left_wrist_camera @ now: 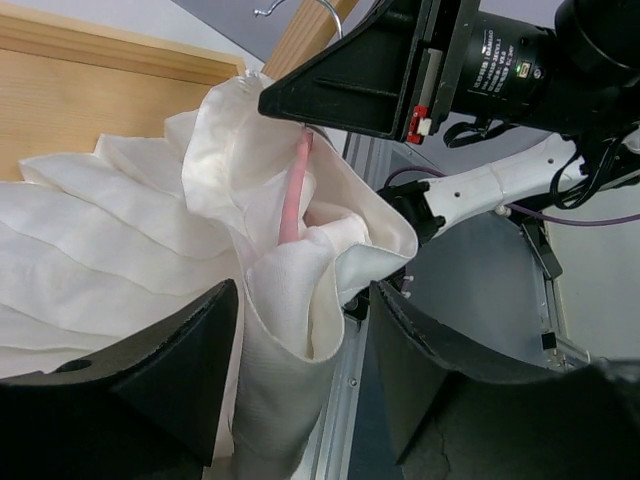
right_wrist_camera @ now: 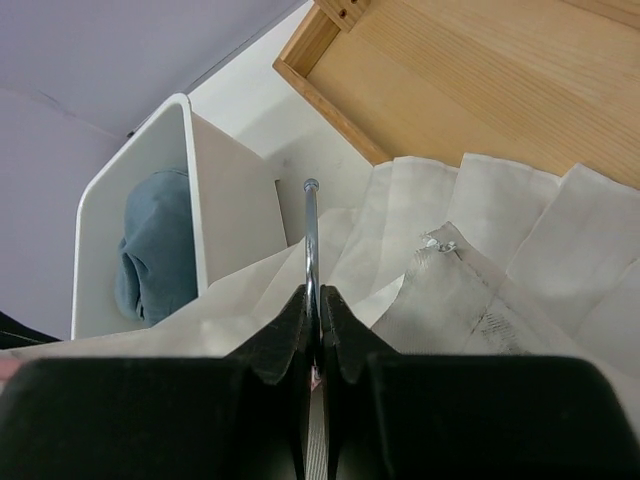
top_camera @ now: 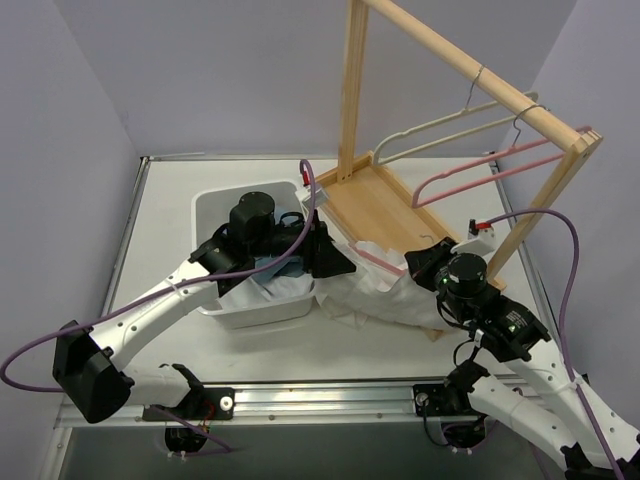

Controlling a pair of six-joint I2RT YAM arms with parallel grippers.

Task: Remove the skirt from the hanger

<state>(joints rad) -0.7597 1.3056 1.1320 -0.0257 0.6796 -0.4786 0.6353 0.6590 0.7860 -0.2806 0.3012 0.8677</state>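
Note:
The white pleated skirt (top_camera: 375, 298) hangs in the air in front of the wooden rack's base, still on a pink hanger (top_camera: 381, 259). In the left wrist view the skirt's waistband (left_wrist_camera: 300, 300) stands folded between my open left gripper (left_wrist_camera: 300, 345) fingers, with the pink hanger arm (left_wrist_camera: 293, 200) inside the fabric. My left gripper (top_camera: 343, 262) sits at the skirt's left end. My right gripper (top_camera: 417, 263) is at the skirt's right end; in the right wrist view it (right_wrist_camera: 313, 300) is shut on the hanger's metal hook (right_wrist_camera: 311, 235), above the skirt (right_wrist_camera: 480, 240).
A white bin (top_camera: 205, 212) holding a blue-grey cloth (right_wrist_camera: 155, 255) stands under the left arm. The wooden rack (top_camera: 375, 200) has a slanted rail (top_camera: 470, 70) carrying a cream hanger (top_camera: 440, 125) and a pink hanger (top_camera: 480, 168). Walls close in left and right.

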